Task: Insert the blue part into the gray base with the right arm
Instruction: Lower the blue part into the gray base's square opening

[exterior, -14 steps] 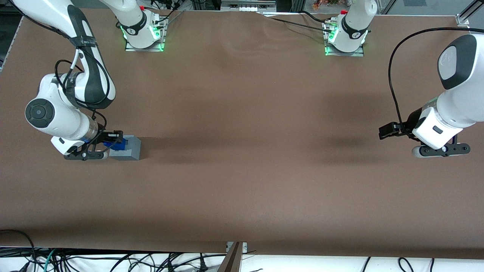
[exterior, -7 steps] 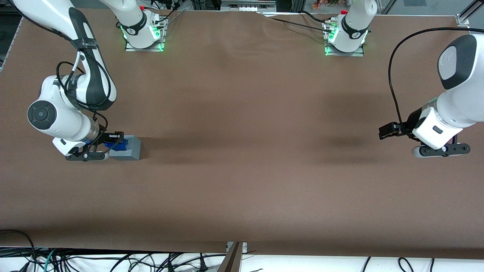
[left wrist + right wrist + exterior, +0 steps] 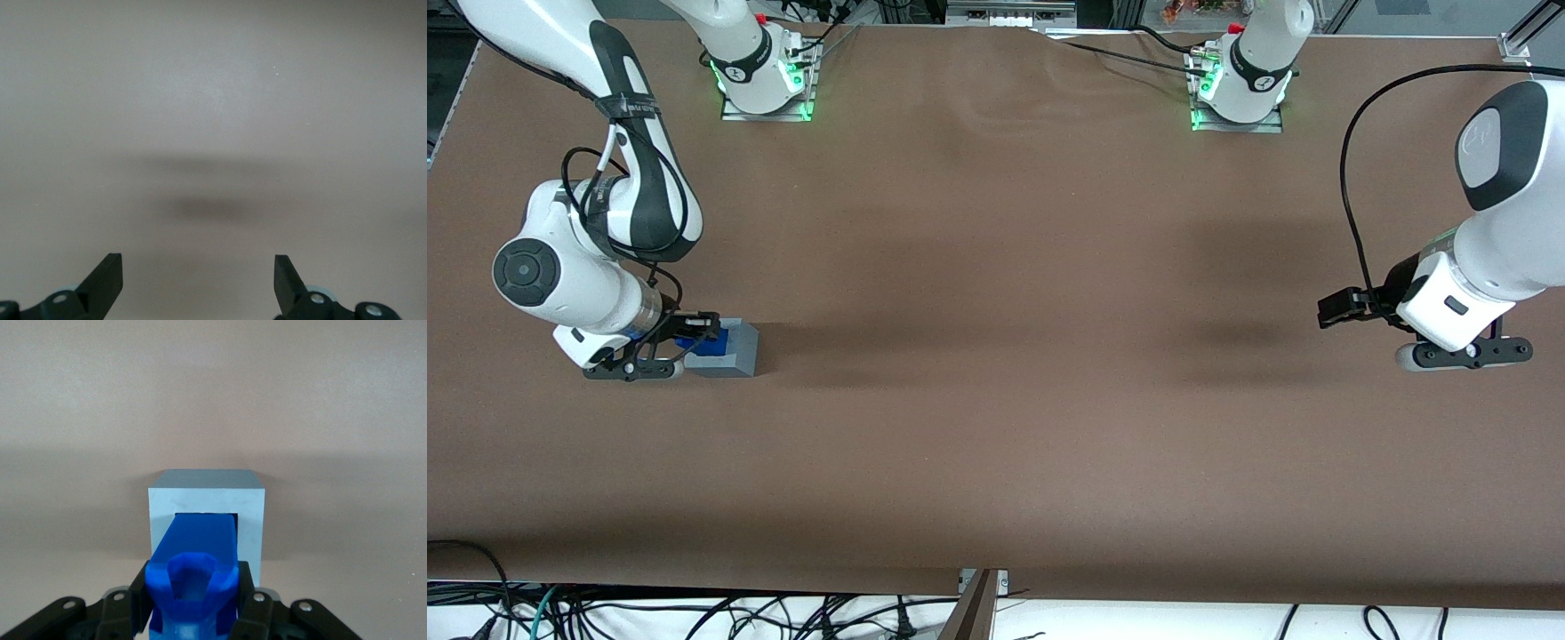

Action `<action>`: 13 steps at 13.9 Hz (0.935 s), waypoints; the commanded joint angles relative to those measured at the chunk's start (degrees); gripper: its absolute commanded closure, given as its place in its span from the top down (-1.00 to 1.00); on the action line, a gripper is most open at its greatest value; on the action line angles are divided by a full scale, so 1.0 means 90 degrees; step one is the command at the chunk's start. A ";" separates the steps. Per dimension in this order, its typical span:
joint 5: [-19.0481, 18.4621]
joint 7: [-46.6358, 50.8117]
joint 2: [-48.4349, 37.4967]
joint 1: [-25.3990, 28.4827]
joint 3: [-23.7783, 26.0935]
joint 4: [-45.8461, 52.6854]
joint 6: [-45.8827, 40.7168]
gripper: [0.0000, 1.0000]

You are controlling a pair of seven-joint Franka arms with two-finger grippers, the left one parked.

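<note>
I can read no text, label, brand, number or sign anywhere in my views. The small dark marks on the collars of the two arm bases (image 3: 758, 64) at the worktop's (image 3: 996, 427) edge farthest from the front camera are too small for me to make out, and so is the faint mark on the dark cover (image 3: 1494, 147) toward the parked arm's end. The gripper (image 3: 687, 331), just above the gray base (image 3: 734, 354) and clamped on the blue part (image 3: 195, 577), carries no lettering; neither piece does.
</note>
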 commanded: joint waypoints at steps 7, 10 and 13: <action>0.0123 -0.0156 0.0140 -0.0014 -0.0007 0.0140 0.0107 -1.00; 0.0123 -0.0166 0.0189 -0.0014 -0.0007 0.0111 0.0176 -1.00; 0.0132 -0.0157 0.0208 -0.0014 -0.0007 0.0091 0.0186 -1.00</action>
